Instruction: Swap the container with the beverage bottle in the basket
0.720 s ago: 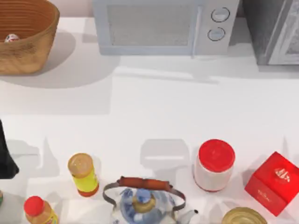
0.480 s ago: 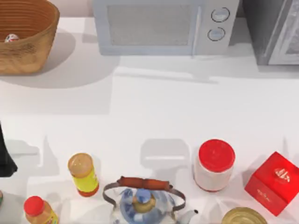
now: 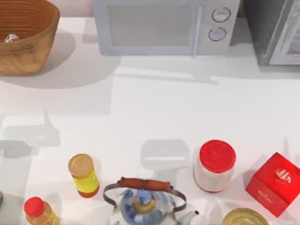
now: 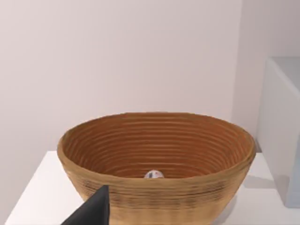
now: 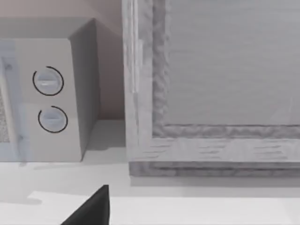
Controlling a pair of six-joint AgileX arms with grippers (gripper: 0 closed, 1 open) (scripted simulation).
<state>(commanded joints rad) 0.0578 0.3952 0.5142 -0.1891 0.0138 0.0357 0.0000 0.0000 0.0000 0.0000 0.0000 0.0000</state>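
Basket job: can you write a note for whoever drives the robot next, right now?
Left gripper: facing the basket, short of it. Right gripper: facing the microwave and the grey cabinet beside it.
Basket sits at the table's far left; a small white item lies inside. Red-lidded jar, likely the container, stands front right.
Done: nothing swapped. To do: lift the item out, put the jar in.

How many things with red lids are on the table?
2. The white jar with a red lid stands right of the blue-and-white teapot. The orange bottle with a red cap is at the near-left corner. More could hide past the picture's near edge.
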